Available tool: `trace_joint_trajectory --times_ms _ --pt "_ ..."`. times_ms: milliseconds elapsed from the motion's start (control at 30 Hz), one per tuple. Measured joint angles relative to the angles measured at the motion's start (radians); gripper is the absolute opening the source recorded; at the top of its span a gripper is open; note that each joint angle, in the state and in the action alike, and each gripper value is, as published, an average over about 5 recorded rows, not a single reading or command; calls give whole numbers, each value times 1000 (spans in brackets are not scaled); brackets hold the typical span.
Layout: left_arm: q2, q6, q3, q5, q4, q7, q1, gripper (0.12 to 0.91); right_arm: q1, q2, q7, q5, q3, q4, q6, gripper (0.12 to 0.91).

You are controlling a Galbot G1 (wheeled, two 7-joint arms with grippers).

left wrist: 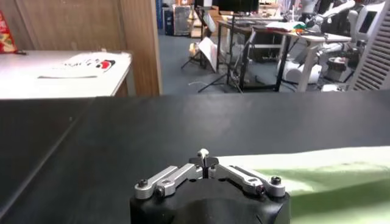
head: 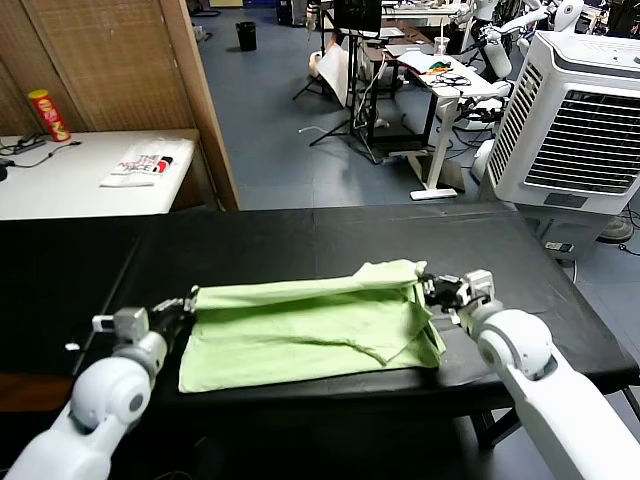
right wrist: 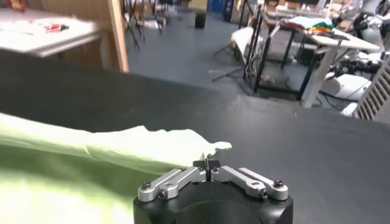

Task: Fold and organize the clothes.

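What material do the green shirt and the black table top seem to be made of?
Shirt: soft thin woven fabric, probably cotton, matte; it creases and folds flat. Table: looks like a smooth black sheet or board, faintly glossy; exact material cannot be told.

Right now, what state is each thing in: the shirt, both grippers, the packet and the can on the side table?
Shirt: partly on the black table, its far edge held up by both grippers, partly folded, rumpled.
Left gripper: shut, at the shirt's left edge.
Right gripper: shut, at the shirt's right far corner.
White packet: lying flat on the side table.
Red can: upright.

soft thin cloth shirt (head: pixel 310 325) (creased), faintly glossy table (head: pixel 300 245)
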Motion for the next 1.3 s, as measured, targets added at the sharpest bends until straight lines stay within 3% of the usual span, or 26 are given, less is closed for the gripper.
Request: trace_joint_trajectory --times_ms 400,467,567,733,867,967,1033,1300 --pt "-26 -7 -74 43 -80 9 175 131 -126 2 -3 -21 44 73 0 132" --pt "-32 0 -75 45 -85 8 190 131 -137 -3 -10 -20 50 83 0 170" --pt "-40 12 -77 48 -92 6 204 155 -153 -12 -14 -19 63 104 0 301" --pt "-51 25 -85 47 -109 3 220 392 -167 -19 -11 -12 94 141 0 586" --pt "-54 25 -95 40 -114 4 220 593 -142 -1 8 -26 99 133 2 757" --pt "-64 15 -94 17 -103 5 204 744 -91 32 8 -71 81 85 32 793" --pt "-75 8 -88 -2 -85 2 182 784 -47 61 -3 -102 62 36 65 797" --pt "-116 -7 -43 -30 39 12 54 798 115 162 -41 -168 -18 -175 127 798"
